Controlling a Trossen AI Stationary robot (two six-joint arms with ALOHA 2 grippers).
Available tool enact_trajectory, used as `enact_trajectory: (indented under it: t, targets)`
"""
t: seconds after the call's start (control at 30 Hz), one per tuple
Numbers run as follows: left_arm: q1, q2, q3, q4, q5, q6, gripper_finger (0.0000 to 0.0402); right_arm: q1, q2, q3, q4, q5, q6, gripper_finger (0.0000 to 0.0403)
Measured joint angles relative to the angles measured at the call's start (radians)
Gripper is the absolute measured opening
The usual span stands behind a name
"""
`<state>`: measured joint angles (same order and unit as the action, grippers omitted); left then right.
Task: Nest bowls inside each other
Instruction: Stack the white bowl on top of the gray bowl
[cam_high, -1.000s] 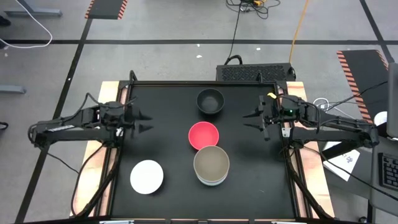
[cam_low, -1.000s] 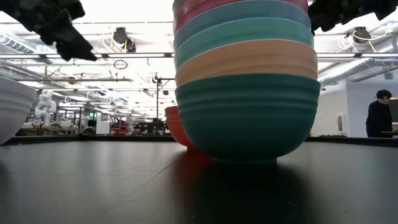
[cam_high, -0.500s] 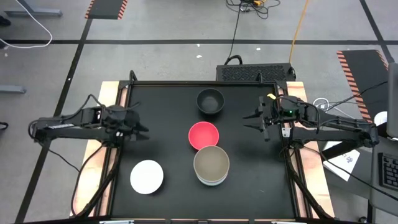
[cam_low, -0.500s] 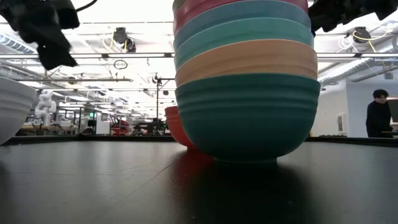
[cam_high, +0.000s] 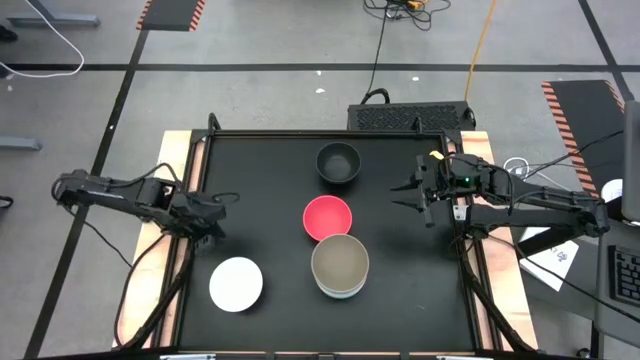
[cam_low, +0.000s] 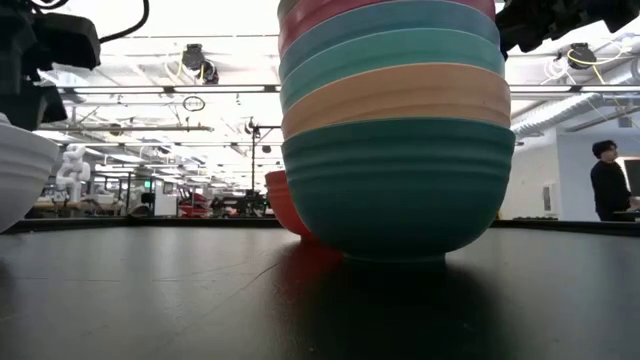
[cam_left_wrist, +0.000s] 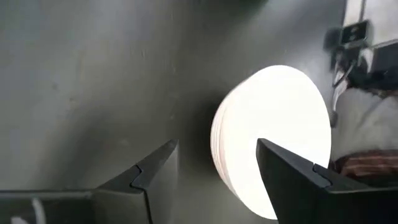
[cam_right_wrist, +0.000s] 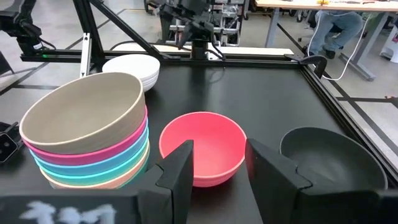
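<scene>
From above, the black surface (cam_high: 250, 190) carries a stack (cam_high: 340, 266) of nested bowls with a taupe bowl on top, near the middle front. A red bowl (cam_high: 327, 217) sits just behind the stack, touching it or nearly so. A black bowl (cam_high: 338, 162) stands farther back, apart. A white bowl (cam_high: 236, 283) sits alone at the front left. The left gripper (cam_high: 219, 215) has swung to the front and left, toward the white bowl since a second ago, and now hangs just behind it, fingers parted and empty. The right gripper (cam_high: 404, 192) has not moved, hovering at the right side, fingers apart, holding nothing.

At surface level, the stack (cam_low: 398, 130) fills the middle: green at the bottom, then peach, cyan, blue, and magenta above. The red bowl (cam_low: 285, 205) peeks out behind it. The white bowl (cam_low: 20, 180) shows at the left edge. The left arm has shifted to the far left corner. A person (cam_low: 608, 190) stands in the room at the right.

From the left wrist, the white bowl (cam_left_wrist: 273, 140) lies just ahead of the parted fingers (cam_left_wrist: 146, 177).

From the right wrist, open fingers (cam_right_wrist: 177, 171) frame the red bowl (cam_right_wrist: 204, 148), with the stack (cam_right_wrist: 90, 134), black bowl (cam_right_wrist: 329, 155) and white bowl (cam_right_wrist: 134, 68) around.
</scene>
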<state>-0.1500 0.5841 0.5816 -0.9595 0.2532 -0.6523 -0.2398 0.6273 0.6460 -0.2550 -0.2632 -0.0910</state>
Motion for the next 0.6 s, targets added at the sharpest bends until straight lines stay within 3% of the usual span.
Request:
enact_trajectory:
  t: [0.37,0.6]
  targets:
    - [-0.159,0.164,0.0,0.037,-0.018,-0.095,0.0218,0.0,0.0,0.0,0.0,0.0,0.001,0.0137]
    - [-0.242,0.21,0.0,0.151,0.018,-0.154,0.0219,0.0,0.0,0.001,0.001,-0.001,0.025,0.0137]
